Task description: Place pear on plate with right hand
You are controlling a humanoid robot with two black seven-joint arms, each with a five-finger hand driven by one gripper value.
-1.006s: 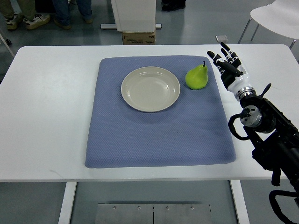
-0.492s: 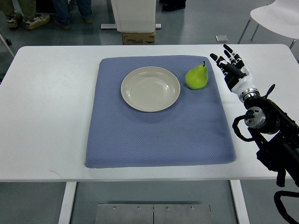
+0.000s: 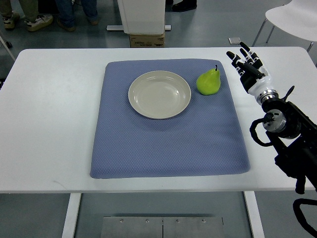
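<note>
A green pear lies on the blue mat, just right of an empty cream plate. My right hand is over the white table to the right of the pear, a short gap away, not touching it. Its fingers are spread and hold nothing. Its black arm comes in from the right edge. The left arm is out of view.
The white table carries the mat. Beyond the far edge stand a cardboard box, a white pedestal, a white chair and people's feet.
My right hand has drifted to the right and slightly away from the pear, fingers still spread. The pear and plate have not moved.
</note>
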